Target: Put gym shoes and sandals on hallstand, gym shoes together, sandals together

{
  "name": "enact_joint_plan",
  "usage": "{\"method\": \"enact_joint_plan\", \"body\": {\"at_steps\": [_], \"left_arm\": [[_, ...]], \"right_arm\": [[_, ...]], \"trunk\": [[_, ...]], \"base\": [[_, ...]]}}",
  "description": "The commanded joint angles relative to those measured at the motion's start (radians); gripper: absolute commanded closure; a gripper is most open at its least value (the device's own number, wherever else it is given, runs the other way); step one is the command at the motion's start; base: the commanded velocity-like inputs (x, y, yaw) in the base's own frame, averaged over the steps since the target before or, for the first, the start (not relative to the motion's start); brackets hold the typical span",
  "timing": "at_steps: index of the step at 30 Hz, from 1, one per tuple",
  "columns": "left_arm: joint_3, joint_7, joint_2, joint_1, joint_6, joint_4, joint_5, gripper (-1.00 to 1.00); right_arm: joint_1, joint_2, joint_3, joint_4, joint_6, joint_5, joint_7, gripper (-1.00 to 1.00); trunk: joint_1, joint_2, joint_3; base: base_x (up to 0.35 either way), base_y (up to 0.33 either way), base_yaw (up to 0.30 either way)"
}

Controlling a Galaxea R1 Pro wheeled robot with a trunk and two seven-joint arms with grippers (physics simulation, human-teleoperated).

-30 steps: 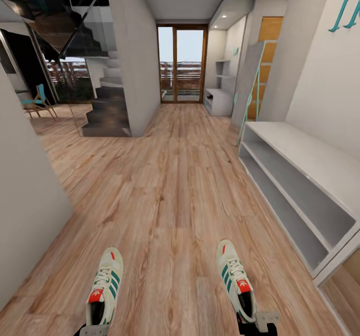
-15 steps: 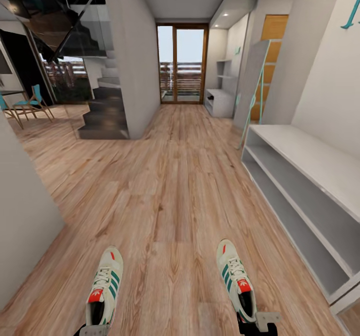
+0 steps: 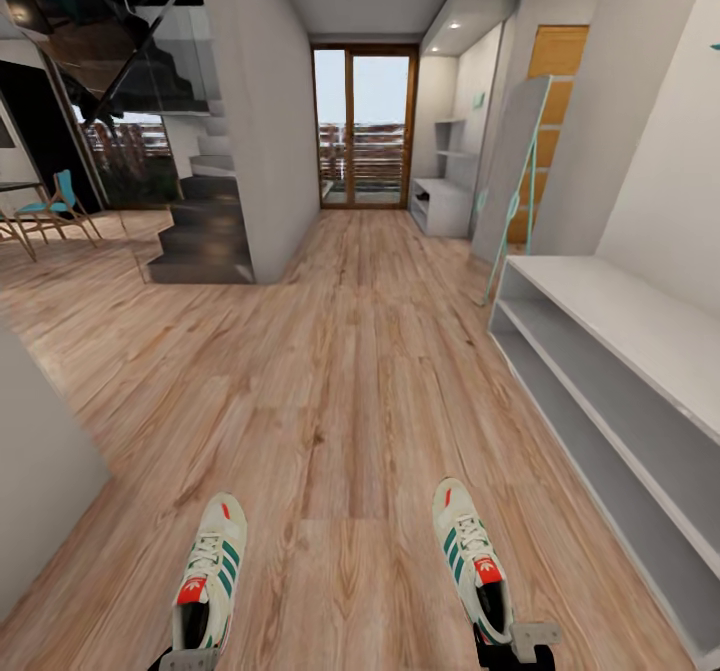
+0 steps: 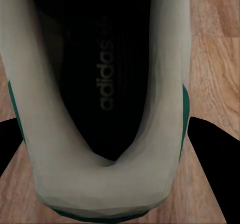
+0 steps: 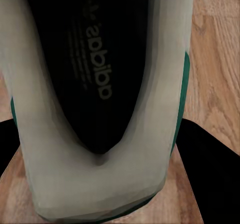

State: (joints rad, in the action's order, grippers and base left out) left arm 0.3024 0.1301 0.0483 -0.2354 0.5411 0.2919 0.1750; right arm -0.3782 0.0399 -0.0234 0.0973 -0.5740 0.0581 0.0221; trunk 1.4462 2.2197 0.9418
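Sneakers are held one per gripper, left (image 3: 208, 591) and right (image 3: 475, 563), each clamped at the heel, presumably for carriage to the far hallstand (image 3: 440, 203).

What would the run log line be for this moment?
left gripper: holds gym shoe | right gripper: holds gym shoe | white low unit: right

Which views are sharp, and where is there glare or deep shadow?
Head view: sharp, with straight-line distortion at the edges, and brightest at the far glass door. Left wrist view: soft and close on the gym shoe, its inside dark. Right wrist view: the same on its gym shoe.
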Motion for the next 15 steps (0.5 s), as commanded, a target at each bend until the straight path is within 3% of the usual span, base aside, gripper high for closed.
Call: {"method": "enact_joint_plan", "body": {"at_steps": [1, 15], "left_arm": [[0.009, 0.005, -0.001, -0.001, 0.003, 0.0, 0.009, 1.0], [0.009, 0.005, -0.001, -0.001, 0.003, -0.001, 0.009, 1.0]], "right_arm": [[-0.001, 0.0, -0.003, -0.001, -0.003, 0.006, 0.002, 1.0], [-0.001, 0.0, -0.003, -0.001, -0.003, 0.007, 0.002, 1.0]], "trunk": [[0.0, 0.0, 0.001], [0.0, 0.0, 0.001]], "base": [[0.339, 0.0, 0.0], [0.339, 0.0, 0.0]]}}
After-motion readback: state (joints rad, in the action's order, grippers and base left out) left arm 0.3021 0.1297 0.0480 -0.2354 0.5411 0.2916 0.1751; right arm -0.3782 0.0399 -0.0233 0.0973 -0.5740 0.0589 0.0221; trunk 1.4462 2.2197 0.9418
